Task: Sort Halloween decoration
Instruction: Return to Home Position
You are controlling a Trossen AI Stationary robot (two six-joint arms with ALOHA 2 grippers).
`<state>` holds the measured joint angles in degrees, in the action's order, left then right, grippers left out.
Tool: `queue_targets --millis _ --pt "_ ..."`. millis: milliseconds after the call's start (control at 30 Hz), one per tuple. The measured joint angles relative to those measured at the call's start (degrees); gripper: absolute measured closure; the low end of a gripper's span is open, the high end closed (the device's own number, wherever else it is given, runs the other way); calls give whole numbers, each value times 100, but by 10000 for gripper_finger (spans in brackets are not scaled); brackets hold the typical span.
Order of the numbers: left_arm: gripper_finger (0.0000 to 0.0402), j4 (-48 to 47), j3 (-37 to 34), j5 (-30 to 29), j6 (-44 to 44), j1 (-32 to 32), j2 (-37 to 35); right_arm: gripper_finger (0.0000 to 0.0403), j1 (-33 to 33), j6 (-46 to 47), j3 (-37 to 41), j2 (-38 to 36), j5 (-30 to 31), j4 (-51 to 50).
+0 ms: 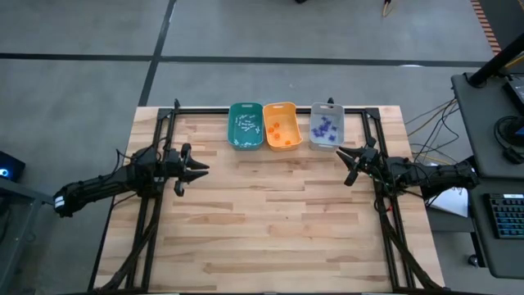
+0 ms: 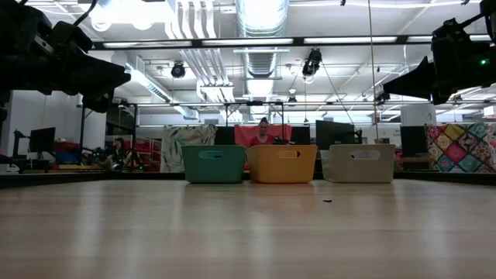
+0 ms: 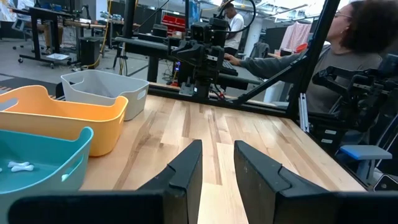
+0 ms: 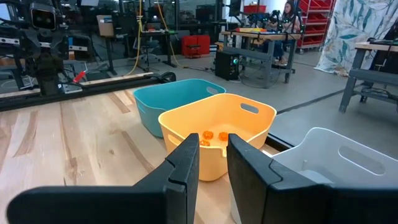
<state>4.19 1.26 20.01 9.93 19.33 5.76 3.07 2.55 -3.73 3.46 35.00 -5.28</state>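
left tool (image 1: 199, 169) at 9 o'clock of the counter (image 1: 270, 221), right tool (image 1: 345, 165) at 3, both parted, empty, Halloween decoration (image 1: 327, 127) at 12 o'clock inside teal bin (image 1: 231, 123), orange bin (image 1: 280, 105), grey bin (image 1: 327, 107), hidden by walls in low view, seemingly a white bone (image 3: 20, 166) in left wrist view

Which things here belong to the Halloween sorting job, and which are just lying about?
Job: white trinkets in teal bin, orange trinkets in orange bin, purple trinkets in grey bin, left tool, right tool.
Lying about: keyboard, cables, patchwork quilt.
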Motion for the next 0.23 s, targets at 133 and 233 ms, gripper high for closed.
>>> queue_targets --millis 133,233 --pt "326 19 0 -2 -1 0 0 330 1 0 0 0 -2 0" --pt "326 17 0 0 -2 -2 0 330 2 0 0 0 -2 0"
